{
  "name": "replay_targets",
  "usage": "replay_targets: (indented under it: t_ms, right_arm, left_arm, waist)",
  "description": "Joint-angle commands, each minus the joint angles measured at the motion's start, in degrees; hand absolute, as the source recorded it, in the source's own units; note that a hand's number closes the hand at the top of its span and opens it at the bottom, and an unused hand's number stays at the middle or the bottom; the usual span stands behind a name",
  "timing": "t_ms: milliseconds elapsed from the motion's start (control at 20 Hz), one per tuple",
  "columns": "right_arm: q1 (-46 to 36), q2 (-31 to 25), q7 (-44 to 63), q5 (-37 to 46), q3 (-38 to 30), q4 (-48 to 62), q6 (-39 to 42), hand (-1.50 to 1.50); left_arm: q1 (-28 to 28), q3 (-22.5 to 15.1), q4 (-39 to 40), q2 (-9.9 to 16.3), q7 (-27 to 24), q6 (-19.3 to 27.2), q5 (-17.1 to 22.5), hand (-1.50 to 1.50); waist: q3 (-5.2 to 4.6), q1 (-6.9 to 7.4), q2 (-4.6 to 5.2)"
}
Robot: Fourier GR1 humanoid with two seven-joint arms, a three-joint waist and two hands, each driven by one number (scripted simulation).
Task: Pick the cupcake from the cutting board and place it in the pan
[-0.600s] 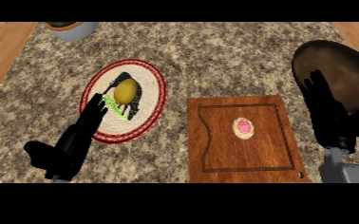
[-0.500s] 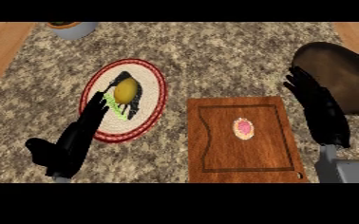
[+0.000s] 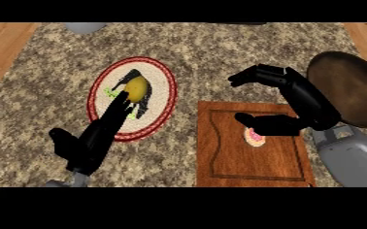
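Counter unchanged; right hand (image 3: 305, 102) now over cupcake (image 3: 253, 136) (untouched).

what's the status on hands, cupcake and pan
Right hand open over cupcake, not gripping. Left hand open, low left. Cupcake on board. Pan unobstructed.

The tabletop (image 3: 215, 53) is speckled stone, beige flecked with brown and grey, with plain light wood at both outer edges. The plate (image 3: 166, 85) is cream inside a dark red rim with a thin red inner ring; on it sits a yellow fruit (image 3: 138, 88) with bright green bits beside it. The board (image 3: 222, 160) is reddish-brown wood. The cupcake (image 3: 254, 137) is pink with a pale edge. The pan (image 3: 344, 77) is dark brown. Both hands, left (image 3: 90, 143) and right (image 3: 301, 102), are black; the right forearm (image 3: 347, 153) is grey.
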Motion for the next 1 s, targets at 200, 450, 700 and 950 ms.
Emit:
replay_targets:
  t_ms: [200, 450, 700, 950]
  right_arm:
    - [-6.43, -3.82, -11.39, 16.84, 11.47, 4.78, 4.13, -1.5]
    - [-11.62, -9.19, 2.95, 32.75, 21.32, 1.88, 10.93, -1.5]
    - [-15.49, -9.27, 16.44, 44.2, 30.19, -2.2, 22.5, -1.5]
    - [-13.25, -4.37, 29.53, 48.58, 39.11, -5.32, 38.43, -1.5]
  left_arm:
    - [-3.33, 2.44, 3.16, -1.43, 2.65, -0.47, 1.98, 0.0]
    - [-4.87, 2.97, 4.84, -1.73, 3.33, -0.8, 2.37, 0.0]
    - [-4.01, 3.61, 5.39, -1.88, 2.62, -0.99, 2.58, 0.0]
    - [-2.95, 2.72, 5.19, -2.67, 1.33, -0.57, 1.2, 0.0]
  waist:
    - [0.09, -2.33, -0.13]
    - [-0.19, -2.96, -0.73]
    - [-0.15, -3.47, -1.04]
    - [-0.05, -4.16, -1.13]
